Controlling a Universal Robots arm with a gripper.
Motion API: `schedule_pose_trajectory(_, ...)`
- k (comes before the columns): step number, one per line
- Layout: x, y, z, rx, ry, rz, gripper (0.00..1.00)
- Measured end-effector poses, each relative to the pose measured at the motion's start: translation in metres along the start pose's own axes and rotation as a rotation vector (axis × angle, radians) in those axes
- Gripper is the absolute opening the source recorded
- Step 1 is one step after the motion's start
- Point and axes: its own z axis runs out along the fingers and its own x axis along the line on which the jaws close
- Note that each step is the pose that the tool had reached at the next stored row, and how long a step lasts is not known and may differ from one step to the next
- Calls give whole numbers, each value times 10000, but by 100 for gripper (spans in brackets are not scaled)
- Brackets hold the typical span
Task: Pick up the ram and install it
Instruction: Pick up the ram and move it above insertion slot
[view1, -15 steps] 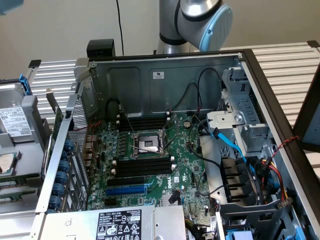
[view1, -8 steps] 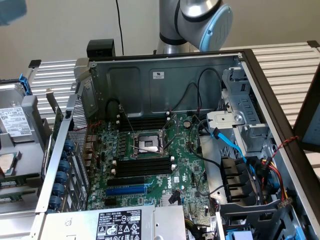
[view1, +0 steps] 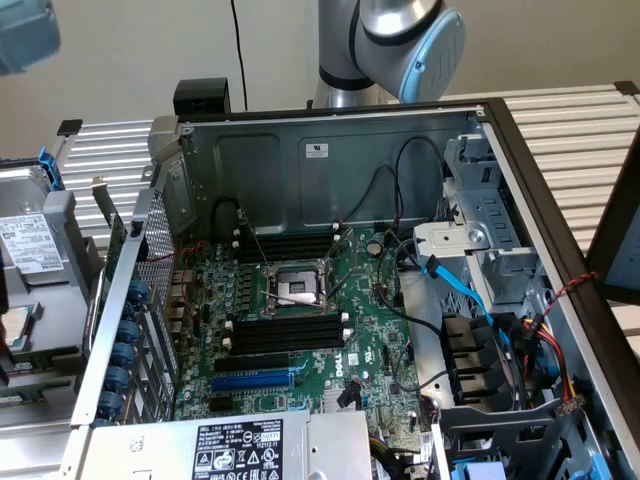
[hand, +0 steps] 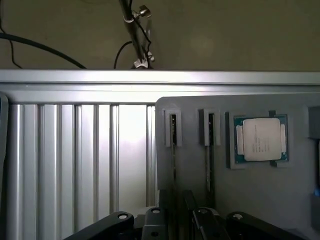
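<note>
Wrist view: we see the end effector (hand: 178, 197) hanging over a grey holder (hand: 240, 200) that lies on the ribbed aluminium bench (hand: 75, 150). Its black fingers (hand: 190, 202) stand slightly apart, with nothing between them. The holder has two narrow slots side by side, and a thin board stands on edge in each. We take the one in line with the end effector to be the ram (hand: 173, 145). It sits in its slot, not gripped, and from this angle we cannot read its label or chips. A second stick (hand: 210, 145) stands in the neighbouring slot, just beside it. Beyond that, in a square pocket of the same holder, lies a processor (hand: 261, 139), its metal lid facing the camera. Past the bench edge we note a black cable (hand: 45, 47) and a thin metal rod (hand: 134, 35) with clamps.

Exterior view: the computer case (view1: 330, 150) lies open on the bench, motherboard (view1: 370, 320) facing up. The CPU socket (view1: 298, 285) is near the middle of the board. Black memory slots (view1: 285, 335) with white end clips run on either side of it, and a blue slot (view1: 255, 380) lies next to the nearer group. The power supply (view1: 235, 445) is at the near edge, and a blue cable (view1: 455, 282) curves over the drive cage on the exterior view's right. The robot arm (view1: 400, 35) rises behind the case's back wall.
</note>
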Motion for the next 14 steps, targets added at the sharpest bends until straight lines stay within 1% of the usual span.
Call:
schedule_pose_trajectory(8, 9, -3, 144, 0, 1, -13, 26)
schedule_pose_trajectory(10, 10, -3, 150, -2, 20, -14, 26)
schedule_pose_trajectory(14, 9, -3, 150, 0, 20, -13, 26)
